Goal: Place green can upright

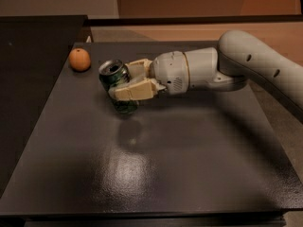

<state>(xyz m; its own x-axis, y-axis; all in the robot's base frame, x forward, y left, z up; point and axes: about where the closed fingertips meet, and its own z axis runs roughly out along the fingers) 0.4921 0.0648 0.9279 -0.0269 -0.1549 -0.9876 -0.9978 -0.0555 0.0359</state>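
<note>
The green can (116, 82) is a shiny dark-green drink can with a silver rimmed top that faces up and to the left. My gripper (127, 79) is shut on the green can, its cream fingers (135, 91) clasping the can's sides. The can is tilted, close to upright, with its lower end at or just above the dark table (156, 174), left of the table's middle. My white arm (222, 67) reaches in from the right.
An orange fruit (79, 59) sits at the table's far left corner, a short way left of the can. A dark surface (28, 79) lies to the left of the table. Floor shows beyond the table's right edge.
</note>
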